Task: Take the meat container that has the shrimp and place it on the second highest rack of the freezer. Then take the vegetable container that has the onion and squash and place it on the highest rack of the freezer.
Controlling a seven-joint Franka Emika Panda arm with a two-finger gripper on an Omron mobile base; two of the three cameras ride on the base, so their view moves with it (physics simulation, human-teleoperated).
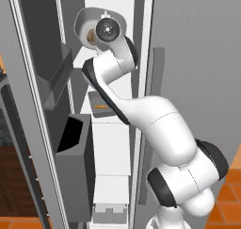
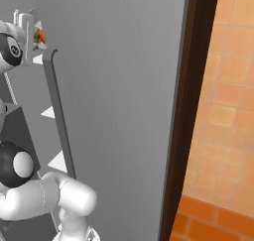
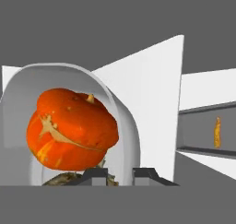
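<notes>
— Where's your hand?

— My hand is up inside the freezer, near its top. The fingers are nearly together, pinched on the rim of the pale bowl. The bowl is roughly upright, its open top toward my camera.

— What's in it?

— A big orange squash, with something brownish under it at the rim; I can't tell what that is.

— And the meat tray?

— The tray sits on a white shelf lower in the freezer, below the bowl, partly behind my arm. The shrimp lies inside it.

— The door?

— The freezer's door stands open, to the left of the shelves.
</notes>
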